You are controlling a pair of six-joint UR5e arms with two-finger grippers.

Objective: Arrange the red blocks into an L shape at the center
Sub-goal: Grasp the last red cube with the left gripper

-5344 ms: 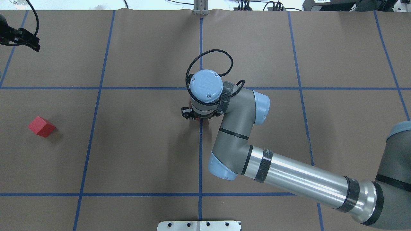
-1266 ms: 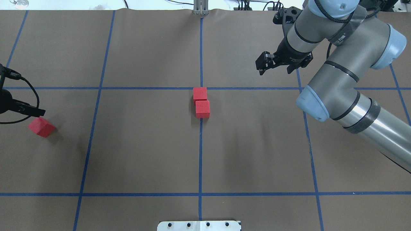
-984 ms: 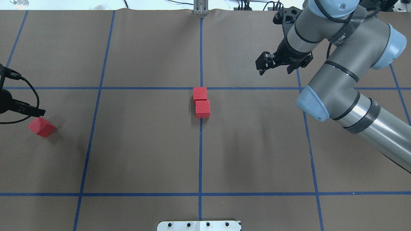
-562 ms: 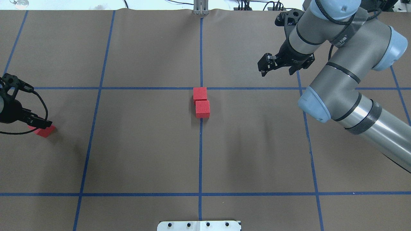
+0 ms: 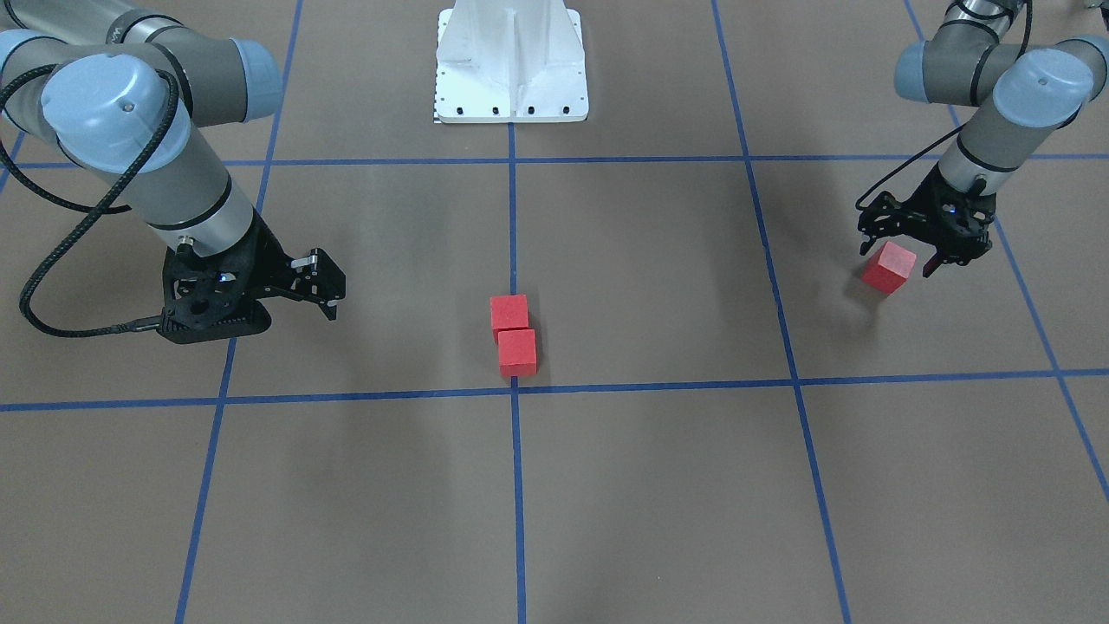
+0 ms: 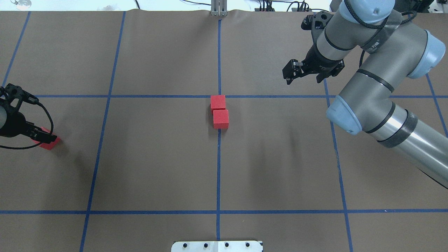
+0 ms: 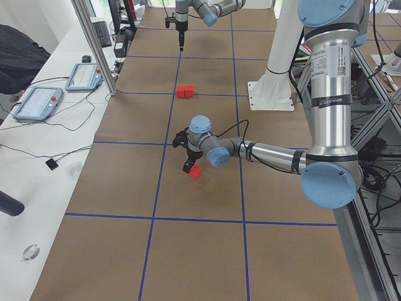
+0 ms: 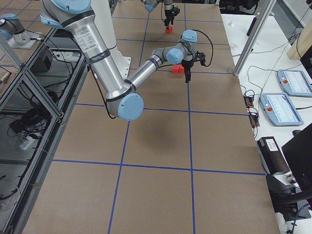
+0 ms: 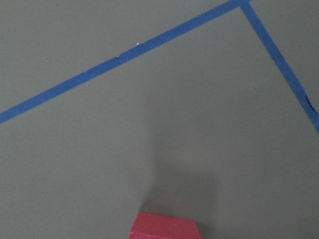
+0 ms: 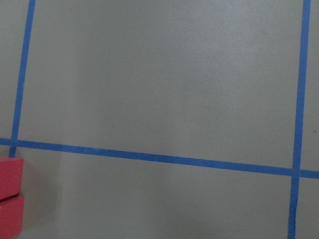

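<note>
Change, left arm: I see that the left gripper [image 5: 901, 253] has come down over the lone small matte red cube [image 5: 887, 269]. From overhead it now hides part of that cube, which was already partly covered a second ago.
Change, right arm: the right gripper [image 6: 303, 78] has moved well away from the centre, where it stood some five seconds ago.
Unchanged: the farther centre cube [image 6: 218, 103] and the nearer centre cube [image 6: 221, 119], both the same matte red, lie as they did a second ago.
Left gripper, state: jaws spread, just above and beside the lone cube. I cannot confirm contact.
Right gripper, state: jaws wide apart, nothing between them, above the bare brown paper table cover [image 6: 157, 157].
Where the cubes are: the centre pair touches face to face, slightly staggered, on the middle blue tape line [image 6: 218, 168], just on the robot's side of the cross line. The lone cube lies well apart, towards the table's end on the robot's left.
Meaning for the task: I judge the stem of the L laid and the pick of the third cube at hand. The foot of the L is not yet placed.
Count, red cubes: three, two at the centre and one below the left gripper.
Count, grippers: two, neither carrying anything.
Count, white base plate [image 5: 511, 61]: one.
</note>
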